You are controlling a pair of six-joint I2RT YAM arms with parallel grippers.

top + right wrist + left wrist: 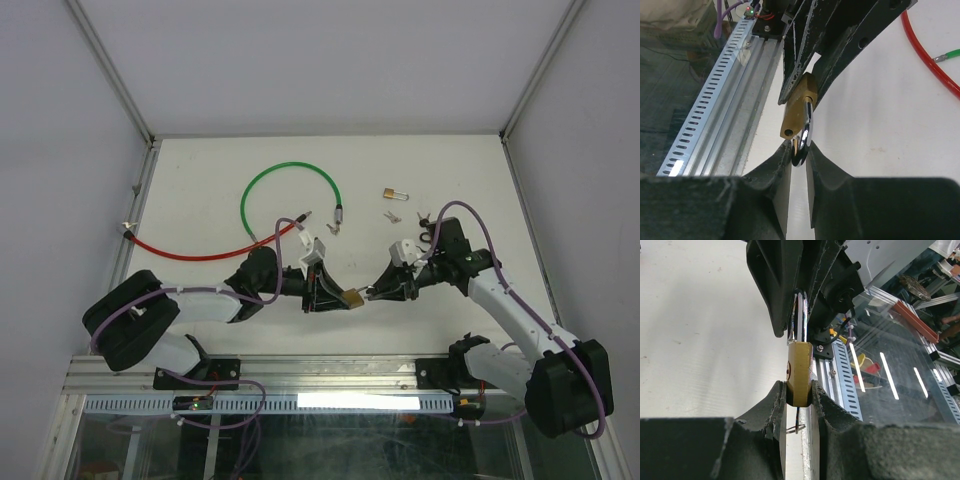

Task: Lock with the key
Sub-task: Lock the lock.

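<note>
Padlock [353, 297] and both arms share the white table [200, 180], which fills most of my overhead view. The lock is held off the surface near the front edge, right between the two wrists.

The left arm [190, 305] reaches in from the left and the right arm [520, 310] bends in from the right, so the two meet nose to nose at the middle. A slotted aluminium rail [350, 378] runs along the near edge below them.

Farther back lies a green cable [292, 165] curled into an open loop. A red cable [190, 254] runs from the left wall toward the centre, and their plug ends lie near each other.

On my left wrist feed, the left gripper [799, 395] is clamped on the brass body of the lock, one pad pressed against each flat side. On the right wrist feed, the right gripper [799, 152] is pinched onto the chrome shackle [808, 127], with the black fingers [780, 165] touching the loop on both sides. Body and shackle run in one line from one gripper to the other.

A second small brass lock [393, 193] lies flat toward the back right. Two loose keys [390, 213] lie just in front of it and nearer the cable ends.

A thin wire ring [797, 427] shows under the held lock's body. I cannot tell whether a key hangs from it.
</note>
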